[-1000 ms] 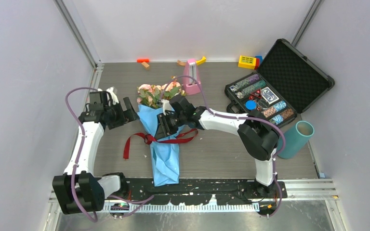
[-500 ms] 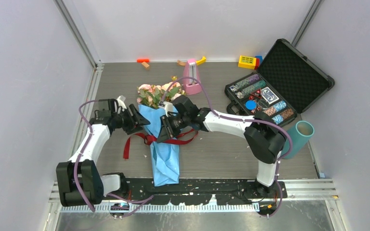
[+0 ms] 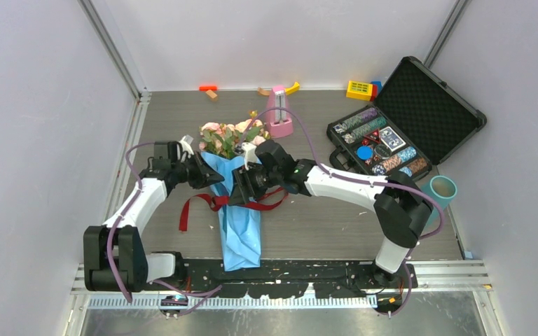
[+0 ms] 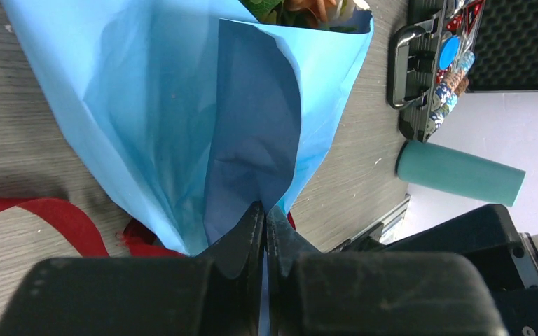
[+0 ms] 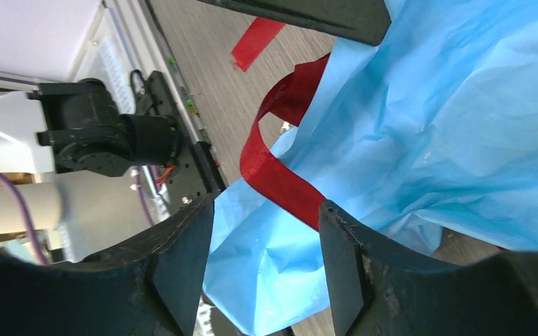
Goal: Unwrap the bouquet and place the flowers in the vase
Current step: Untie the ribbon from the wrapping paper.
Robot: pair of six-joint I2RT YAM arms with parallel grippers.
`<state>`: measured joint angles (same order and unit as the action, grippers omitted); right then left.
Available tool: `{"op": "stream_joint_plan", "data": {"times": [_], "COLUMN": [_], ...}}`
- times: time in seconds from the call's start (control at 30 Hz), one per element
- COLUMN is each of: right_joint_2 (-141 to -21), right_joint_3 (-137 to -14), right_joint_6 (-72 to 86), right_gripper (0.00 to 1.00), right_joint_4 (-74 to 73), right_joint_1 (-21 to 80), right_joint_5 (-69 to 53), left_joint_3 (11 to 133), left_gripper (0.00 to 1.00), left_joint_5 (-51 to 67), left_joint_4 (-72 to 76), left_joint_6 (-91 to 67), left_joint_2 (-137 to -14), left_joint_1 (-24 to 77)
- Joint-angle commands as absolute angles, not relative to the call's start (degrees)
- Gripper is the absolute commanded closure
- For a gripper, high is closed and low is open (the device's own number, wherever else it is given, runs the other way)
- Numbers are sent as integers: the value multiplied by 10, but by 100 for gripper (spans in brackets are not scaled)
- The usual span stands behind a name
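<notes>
At the left pincer (image 4: 265, 210): clamped tight on an inner fold of the paper (image 4: 182, 105), with the sheet nipped right at the tips. Reaching in from the left flank of the bouquet (image 3: 242, 224), up near the wide mouth of the cone.

At the right pincer (image 5: 266, 210): spread apart and gripping nothing. Set astride a loop of the ribbon (image 5: 273, 180) where it crosses the paper (whether touching either finger, hard to say). Coming in from the cone's right flank, near the tie, opposite the left pincer with the paper between.

Outward from there: lying flat on the desk (image 3: 322, 224), narrow end toward the arm bases, mouth toward the back wall. Tied round the middle in dark red, with one loose tail trailing left onto the boards. Poking from the mouth, the flowers (image 3: 231, 136), pink and peach among green leaves, not yet out of the wrap.

Just behind the flowers, a pink metronome (image 3: 279, 112). Along the back wall, a few small toys, among them a yellow block (image 3: 359, 89). Farther right, an open black case (image 3: 427, 105) full of poker chips. Beyond the case's near corner, by the desk's right edge, the vase (image 3: 440, 197): teal, open mouth showing, partly hidden by the right arm's elbow, well apart from the bouquet.
</notes>
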<state>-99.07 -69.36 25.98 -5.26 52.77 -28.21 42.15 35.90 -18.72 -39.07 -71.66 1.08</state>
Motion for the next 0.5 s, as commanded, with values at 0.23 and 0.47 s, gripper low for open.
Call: {"op": "stream_joint_plan", "data": {"times": [0.23, 0.47], "right_joint_2": [-992, -1030], "right_joint_3": [-718, -752], "right_joint_6": [152, 124], "right_gripper": [33, 32], "right_joint_4": [-69, -76], "right_joint_1": [553, 557], "right_joint_5": [-168, -196], "left_joint_3": [423, 423], "left_gripper": [100, 100], "left_joint_5": [371, 374], "left_joint_4": [-158, -159], "left_joint_6": [-399, -398], "left_joint_2": [-723, -723], "left_joint_1": [18, 18]}}
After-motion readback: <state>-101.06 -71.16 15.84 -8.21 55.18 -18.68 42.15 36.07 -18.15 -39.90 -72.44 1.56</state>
